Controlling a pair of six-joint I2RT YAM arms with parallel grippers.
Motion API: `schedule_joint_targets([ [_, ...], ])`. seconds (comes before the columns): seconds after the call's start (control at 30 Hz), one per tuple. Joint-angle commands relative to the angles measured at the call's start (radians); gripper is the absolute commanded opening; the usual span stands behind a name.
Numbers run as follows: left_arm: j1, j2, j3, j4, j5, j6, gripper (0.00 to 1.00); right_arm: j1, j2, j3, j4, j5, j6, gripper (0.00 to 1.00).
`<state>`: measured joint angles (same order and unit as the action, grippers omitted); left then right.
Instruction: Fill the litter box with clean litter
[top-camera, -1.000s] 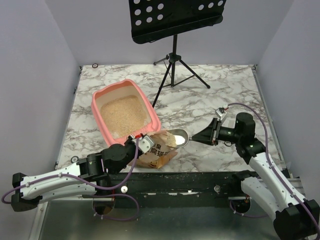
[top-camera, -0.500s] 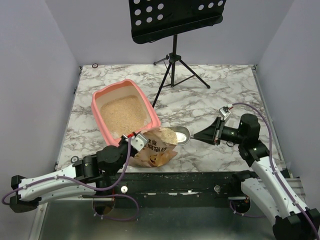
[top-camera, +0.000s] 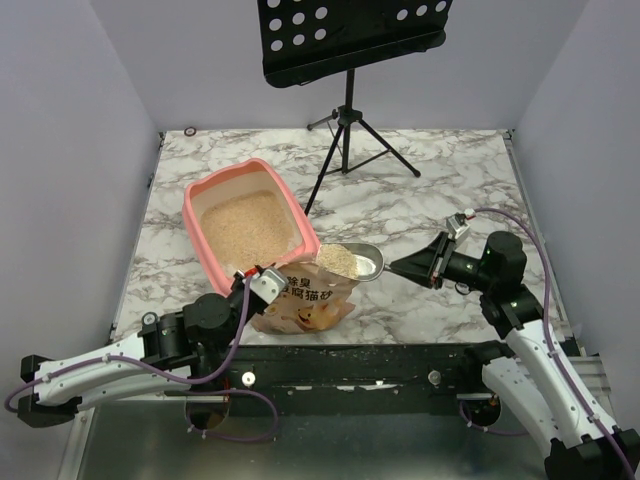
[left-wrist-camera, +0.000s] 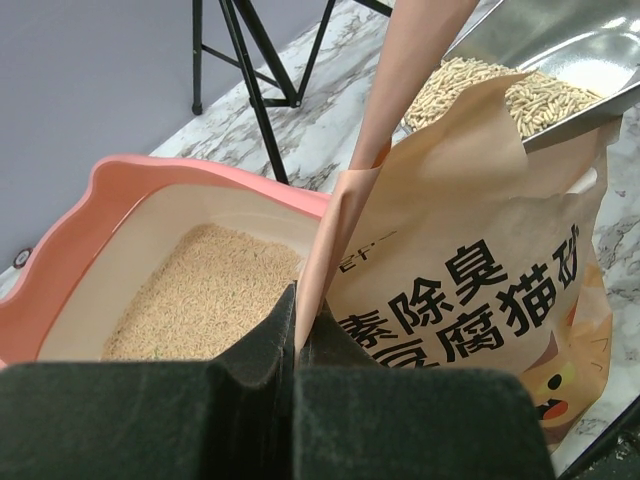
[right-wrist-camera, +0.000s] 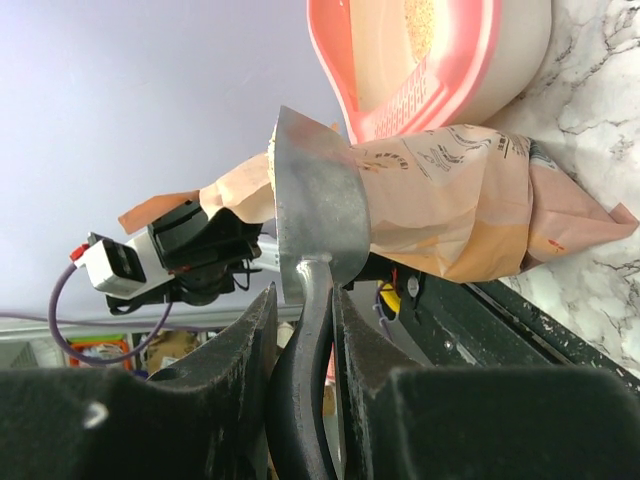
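The salmon-pink litter box (top-camera: 197, 194) lies left of centre, its floor covered with tan clean litter (top-camera: 245, 225). Just in front of it stands an orange-tan bag (top-camera: 312, 297) with printed characters. My left gripper (top-camera: 262, 281) is shut on the bag's upper edge, which shows pinched between its fingers (left-wrist-camera: 268, 340) in the left wrist view. My right gripper (top-camera: 415, 268) is shut on the handle of a metal scoop (top-camera: 356, 262). The scoop's bowl sits over the bag's mouth and holds granules (left-wrist-camera: 470, 85). Seen from the right wrist, the scoop (right-wrist-camera: 315, 210) is in front of the bag (right-wrist-camera: 450, 200).
A black music stand's tripod (top-camera: 347, 130) stands on the marble table behind the box, one leg reaching near its right rim. The stand's perforated desk (top-camera: 350, 35) hangs above. The table's near edge (top-camera: 400, 345) runs just in front of the bag.
The scoop has risen at the bag's mouth and now carries tan granules. My left arm has drawn back toward the near left, pulling the bag's edge so the bag stands more upright.
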<state>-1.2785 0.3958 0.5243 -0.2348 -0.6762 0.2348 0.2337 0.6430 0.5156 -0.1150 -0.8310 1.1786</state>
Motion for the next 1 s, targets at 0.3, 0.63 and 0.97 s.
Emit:
schedule_joint_targets([
  [0.3,0.011,-0.048,0.025,0.123,-0.074,0.008,0.0,-0.005,0.07,0.109,0.076,0.052,0.092,0.01],
  [0.63,0.03,-0.052,0.028,0.126,-0.057,0.005,0.0,0.012,0.306,0.276,0.219,0.036,0.104,0.01],
  [0.97,0.044,-0.023,0.034,0.117,-0.025,-0.011,0.0,0.125,0.624,0.503,0.291,0.046,0.058,0.01],
])
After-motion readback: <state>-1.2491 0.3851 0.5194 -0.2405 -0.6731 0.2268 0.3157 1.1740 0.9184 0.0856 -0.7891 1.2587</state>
